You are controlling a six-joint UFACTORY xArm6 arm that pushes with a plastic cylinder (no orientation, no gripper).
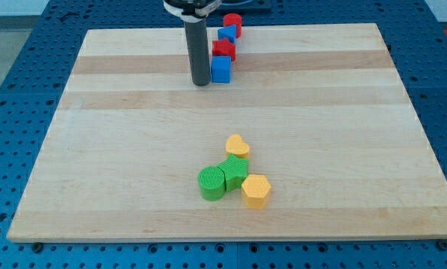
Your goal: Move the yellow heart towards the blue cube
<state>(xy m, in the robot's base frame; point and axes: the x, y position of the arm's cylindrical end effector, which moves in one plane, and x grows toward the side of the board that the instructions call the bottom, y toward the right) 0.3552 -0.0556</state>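
Camera view: the yellow heart (238,145) is seen low of centre on the wooden board (119,149), touching a green block (235,172). The blue cube (220,70) is set well apart toward the view's top, just beside my tip (201,83), by which nothing is grasped.

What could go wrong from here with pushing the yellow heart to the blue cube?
1. My tip is beside the blue cube, far from the yellow heart; leaving may nudge the cube.
2. The heart touches a green block, which may get dragged.
3. Red blocks crowd the cube and could scatter.
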